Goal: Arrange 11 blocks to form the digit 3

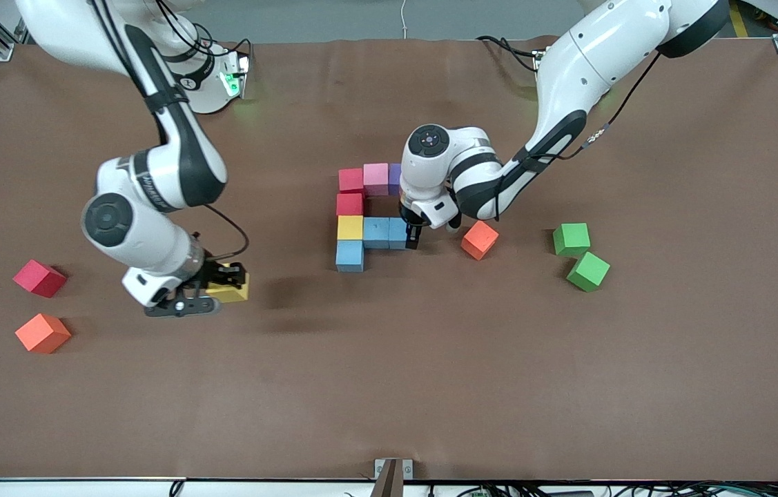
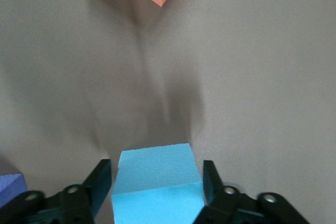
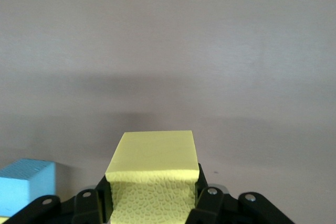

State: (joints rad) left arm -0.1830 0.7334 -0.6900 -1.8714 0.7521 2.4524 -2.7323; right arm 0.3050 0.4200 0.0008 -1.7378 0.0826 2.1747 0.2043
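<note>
The partial digit 3 lies mid-table: a red block (image 1: pixel 351 180), a pink one (image 1: pixel 375 178) and a purple one (image 1: pixel 394 177) in a row, then red (image 1: pixel 349 204), yellow (image 1: pixel 350 227) and two light blue blocks (image 1: pixel 375 232); a third light blue block (image 1: pixel 349 255) is nearest the camera. My left gripper (image 1: pixel 411 235) is open around the end light blue block (image 2: pixel 155 163), with a gap on each side. My right gripper (image 1: pixel 212 284) is shut on a yellow block (image 1: pixel 231 290) over bare mat toward the right arm's end. In the right wrist view that yellow block (image 3: pixel 152 156) fills the jaws.
Loose blocks lie around: an orange one (image 1: pixel 479 239) beside my left gripper, two green ones (image 1: pixel 571 239) (image 1: pixel 588 270) toward the left arm's end, and a red one (image 1: pixel 39 278) and an orange one (image 1: pixel 43 333) toward the right arm's end.
</note>
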